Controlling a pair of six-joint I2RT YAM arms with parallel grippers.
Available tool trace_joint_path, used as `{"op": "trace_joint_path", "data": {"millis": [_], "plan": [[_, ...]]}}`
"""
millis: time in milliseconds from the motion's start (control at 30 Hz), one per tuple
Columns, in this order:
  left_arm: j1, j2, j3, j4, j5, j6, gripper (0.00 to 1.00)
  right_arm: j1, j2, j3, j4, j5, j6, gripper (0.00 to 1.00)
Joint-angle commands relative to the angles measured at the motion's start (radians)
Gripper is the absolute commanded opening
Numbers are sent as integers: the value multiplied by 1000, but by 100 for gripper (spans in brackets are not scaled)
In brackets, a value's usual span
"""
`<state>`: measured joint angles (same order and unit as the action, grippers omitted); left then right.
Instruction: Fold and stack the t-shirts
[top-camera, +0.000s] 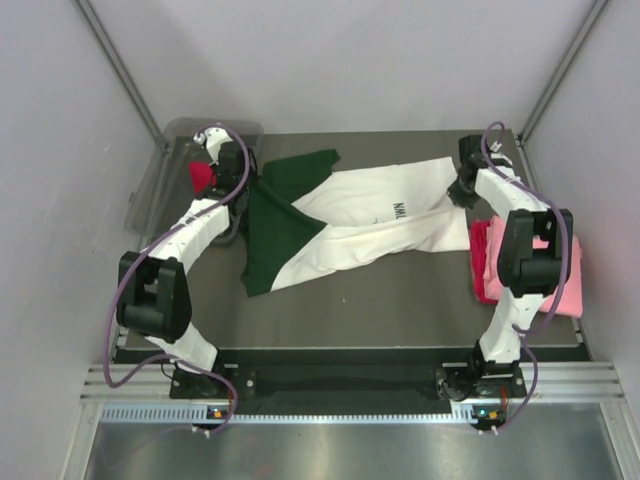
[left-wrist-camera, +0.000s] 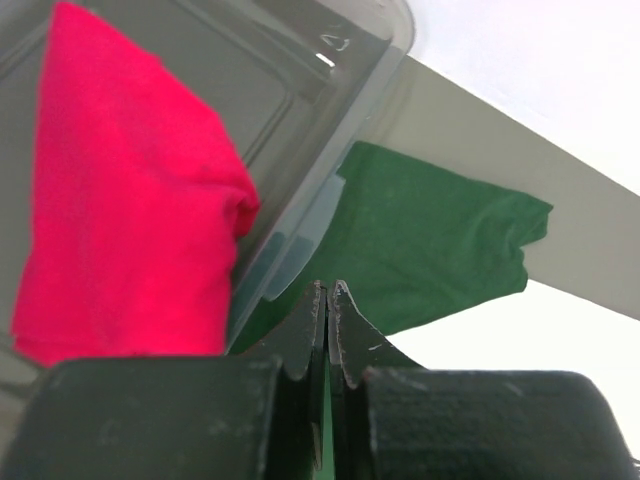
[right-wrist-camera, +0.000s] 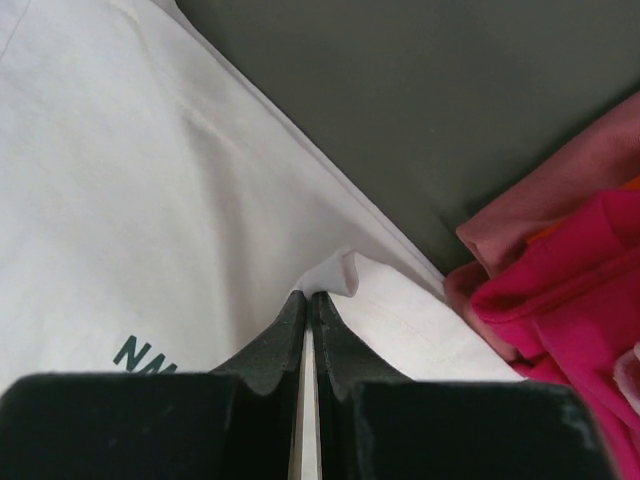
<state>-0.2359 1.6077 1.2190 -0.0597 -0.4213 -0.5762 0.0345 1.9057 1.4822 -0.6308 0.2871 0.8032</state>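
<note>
The white t-shirt with dark green sleeves (top-camera: 370, 215) lies across the middle of the table, folded lengthwise. My left gripper (top-camera: 243, 190) is shut on its green shoulder cloth (left-wrist-camera: 420, 240) at the left end. My right gripper (top-camera: 462, 190) is shut on its white hem (right-wrist-camera: 345, 272) at the right end. A red t-shirt (top-camera: 201, 177) lies in the clear bin, also seen in the left wrist view (left-wrist-camera: 120, 200). A light pink t-shirt (top-camera: 565, 285) lies on a red one (top-camera: 480, 262) at the right; both show in the right wrist view (right-wrist-camera: 570, 280).
The clear grey plastic bin (top-camera: 160, 175) sits at the back left corner of the dark table (top-camera: 360, 315), its rim close to my left gripper. White enclosure walls stand on the left, right and back.
</note>
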Motion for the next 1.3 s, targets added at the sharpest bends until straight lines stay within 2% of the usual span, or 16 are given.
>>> {"op": "trace_joint_path", "data": {"millis": [0, 167, 200, 267, 300, 333, 467, 533, 567, 667, 800, 900, 1033, 1267], "plan": [[7, 34, 56, 118, 29, 15, 0, -13, 7, 49, 17, 18, -21, 2], [10, 86, 80, 179, 91, 44, 0, -13, -10, 44, 33, 4, -47, 17], [10, 92, 85, 185, 101, 52, 0, -13, -16, 36, 36, 4, -48, 30], [12, 110, 106, 186, 124, 61, 14, -15, -37, 26, 37, 4, -52, 45], [14, 116, 112, 181, 140, 73, 27, -13, -59, 10, 42, 0, -58, 53], [14, 113, 119, 178, 145, 76, 32, -13, -59, 0, 42, 1, -59, 55], [14, 75, 123, 164, 136, 88, 54, -13, -175, -97, 69, -22, -73, 56], [15, 37, 122, 143, 128, 88, 63, -8, -230, -195, 103, -37, -70, 55], [14, 23, 122, 129, 131, 90, 72, -8, -279, -229, 108, -37, -64, 55], [12, -44, 119, 64, 163, 72, 78, -1, -371, -357, 129, -48, -49, 54], [-15, -162, 51, -52, 187, 16, 83, 19, -456, -523, 186, -43, -15, 53], [-69, -271, -21, -133, 136, -13, 86, 24, -470, -575, 206, -29, 22, 52], [-118, -432, -146, -247, 108, -74, 86, 34, -433, -603, 230, -3, 86, 50], [-164, -716, -443, -267, 153, -224, 83, 44, -355, -616, 298, 73, 188, 47]]}}
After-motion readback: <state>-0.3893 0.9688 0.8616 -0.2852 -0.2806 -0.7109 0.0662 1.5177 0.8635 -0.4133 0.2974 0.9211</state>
